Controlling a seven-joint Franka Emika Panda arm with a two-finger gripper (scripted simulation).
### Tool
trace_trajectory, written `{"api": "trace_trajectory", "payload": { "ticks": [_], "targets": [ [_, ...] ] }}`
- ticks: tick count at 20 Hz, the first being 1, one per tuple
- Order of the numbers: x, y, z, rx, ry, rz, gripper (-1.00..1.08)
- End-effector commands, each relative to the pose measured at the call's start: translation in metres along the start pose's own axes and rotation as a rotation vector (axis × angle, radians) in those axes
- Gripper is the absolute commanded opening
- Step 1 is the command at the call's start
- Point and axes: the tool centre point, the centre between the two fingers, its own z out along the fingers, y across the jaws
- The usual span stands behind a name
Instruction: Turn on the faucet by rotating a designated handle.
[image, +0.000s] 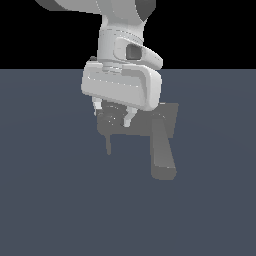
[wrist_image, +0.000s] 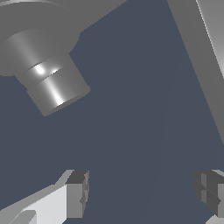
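- Exterior view: your gripper (image: 114, 116) hangs low over the faucet (image: 162, 145), right at the handle (image: 108, 125) on that view's left end of the plate.
- Thick boxy spout (image: 163, 152) juts toward the camera, on that view's right.
- Wrist view: your fingers (wrist_image: 77, 194) are spread apart, nothing between them; round knob (wrist_image: 54, 85) sits ahead, untouched.

the pincer (image: 114, 114) and wrist hide most of the handle (image: 108, 143).
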Motion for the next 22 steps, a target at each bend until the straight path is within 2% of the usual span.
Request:
{"api": "trace_trajectory", "payload": {
  "ticks": [1,2,3,4,5,6,7,8,9,10,11,12,13,14,15,16,17,18,19,20,21,22],
  "targets": [
    [0.046,0.001,0.003,0.046,0.030,0.127,0.88],
    [0.050,0.013,-0.005,0.059,0.044,0.157,0.88],
    [0.011,0.017,0.050,0.009,-0.042,0.143,0.45],
    [0.011,0.016,0.051,0.008,-0.044,0.143,0.45],
    [0.018,-0.067,0.033,0.075,-0.005,0.080,0.93],
    [0.008,-0.067,0.022,0.099,0.010,0.058,0.93],
    [0.032,-0.024,0.049,0.055,0.009,0.063,0.76],
    [0.039,-0.061,0.039,0.109,0.041,0.004,0.86],
    [0.068,-0.047,0.040,0.104,0.073,0.084,0.66],
    [0.072,-0.049,0.056,0.084,0.083,-0.014,0.90],
    [0.057,-0.061,0.058,0.076,0.087,-0.050,0.90],
    [0.066,-0.024,0.077,0.058,0.069,0.015,0.80],
    [0.063,-0.028,0.082,0.040,0.091,-0.071,0.58],
    [0.052,-0.047,0.089,0.056,0.095,0.027,0.80],
    [0.073,-0.016,0.084,0.067,0.099,0.102,0.80],
    [0.086,0.018,0.090,0.027,0.124,0.051,0.56],
    [0.118,0.003,0.068,0.049,0.192,-0.019,0.62],
    [0.113,0.000,0.064,0.053,0.202,-0.030,0.62],
    [0.093,0.021,0.094,0.018,0.165,0.047,0.65],
    [0.098,0.022,0.093,0.025,0.187,0.073,-0.78],
    [0.089,0.032,0.107,0.003,0.186,0.078,0.93],
    [0.076,0.046,0.123,0.013,0.160,0.167,0.87]
  ]
}}
